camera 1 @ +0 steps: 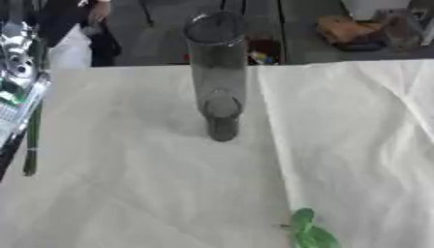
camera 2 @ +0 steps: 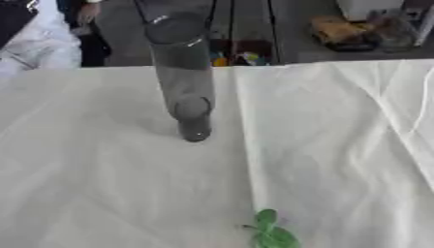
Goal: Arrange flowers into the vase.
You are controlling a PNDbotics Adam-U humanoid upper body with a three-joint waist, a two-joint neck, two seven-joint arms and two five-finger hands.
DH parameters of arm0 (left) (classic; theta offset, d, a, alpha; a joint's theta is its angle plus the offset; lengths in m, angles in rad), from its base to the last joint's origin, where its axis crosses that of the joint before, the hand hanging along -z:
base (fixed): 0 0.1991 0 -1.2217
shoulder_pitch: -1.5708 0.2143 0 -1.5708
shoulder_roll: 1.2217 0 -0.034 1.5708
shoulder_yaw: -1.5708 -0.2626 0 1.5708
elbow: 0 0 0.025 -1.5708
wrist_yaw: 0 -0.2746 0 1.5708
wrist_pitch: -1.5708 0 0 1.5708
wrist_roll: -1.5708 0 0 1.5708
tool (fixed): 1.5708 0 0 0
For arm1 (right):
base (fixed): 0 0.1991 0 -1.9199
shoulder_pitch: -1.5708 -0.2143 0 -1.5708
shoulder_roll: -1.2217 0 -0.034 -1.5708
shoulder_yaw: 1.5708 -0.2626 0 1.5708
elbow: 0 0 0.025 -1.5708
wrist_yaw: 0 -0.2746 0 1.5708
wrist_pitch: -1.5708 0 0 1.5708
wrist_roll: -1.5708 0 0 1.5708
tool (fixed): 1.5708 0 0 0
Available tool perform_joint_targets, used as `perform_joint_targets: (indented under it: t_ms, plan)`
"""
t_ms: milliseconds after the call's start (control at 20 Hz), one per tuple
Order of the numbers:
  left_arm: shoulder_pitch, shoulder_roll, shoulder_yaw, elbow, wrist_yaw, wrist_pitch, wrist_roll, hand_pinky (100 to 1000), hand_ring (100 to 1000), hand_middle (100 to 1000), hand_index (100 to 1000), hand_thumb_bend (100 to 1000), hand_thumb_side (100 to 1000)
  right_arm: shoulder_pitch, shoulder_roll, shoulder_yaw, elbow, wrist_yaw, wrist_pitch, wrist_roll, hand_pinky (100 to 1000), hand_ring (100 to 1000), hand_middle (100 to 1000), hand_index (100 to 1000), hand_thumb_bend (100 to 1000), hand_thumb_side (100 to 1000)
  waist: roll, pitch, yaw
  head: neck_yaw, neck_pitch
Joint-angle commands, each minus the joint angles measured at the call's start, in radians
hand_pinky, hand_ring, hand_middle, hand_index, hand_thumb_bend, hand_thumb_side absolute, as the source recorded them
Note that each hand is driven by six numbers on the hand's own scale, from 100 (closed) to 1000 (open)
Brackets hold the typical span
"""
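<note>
In your left eye view, the vase point(camera 1: 218, 72) is a tall, clear glass cylinder with a grey tint, standing upright on the bench point(camera 1: 152, 184) a little behind the middle of the white cloth point(camera 1: 356, 145) that covers it. You look down into its open round rim, and the thick base shows through the wall near the bottom. Nothing shows inside the vase. At the near edge, right of centre, green leaves point(camera 1: 309, 231) lie on the cloth, well apart from the vase; you see only the leaves, and whatever they belong to runs out of the picture. Along the left edge a thin green stem point(camera 1: 32, 140) is held above the table by your left hand, the silvery, shiny object point(camera 1: 17, 63) at the top left.

In your right eye view, the vase sits left of centre and leans slightly in the picture, with the same clear grey wall and open top. The leaves lie near the bottom edge, below and right of it. A fold runs down the cloth beside the vase.

Your left hand shows in the left eye view, closed on the stem; your right hand shows in neither view, so you cannot tell how it is set.
</note>
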Motion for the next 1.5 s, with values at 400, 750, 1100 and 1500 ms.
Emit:
perform_joint_targets:
  t_ms: [400,750,1100,1500]
  plan:
    - [-0.130,-0.018,0.000,-0.017,0.223,-0.208,0.260,100,100,100,100,231,616,-0.004,-0.015,0.007,-0.018,-0.010,0.000,0.012,781,841,581,838,100,1000,0.005,-0.026,-0.024,0.023,0.004]
    - [-0.198,-0.031,0.005,0.009,0.239,-0.271,0.325,100,100,100,100,253,607,0.003,-0.019,0.010,-0.018,-0.013,0.005,0.022,783,842,579,836,100,1000,0.016,-0.031,-0.034,0.020,0.005]
    - [-0.272,-0.025,0.004,0.045,0.227,-0.318,0.355,100,100,100,100,423,592,0.011,-0.031,0.014,-0.018,-0.017,0.001,0.026,780,843,576,837,100,1000,0.028,-0.038,-0.052,0.025,0.005]
    - [-0.350,-0.034,0.009,0.097,0.206,-0.376,0.385,100,100,100,100,292,578,0.007,-0.042,0.028,-0.018,-0.042,0.005,0.059,769,840,563,834,100,1000,0.046,-0.032,-0.080,0.059,-0.005]
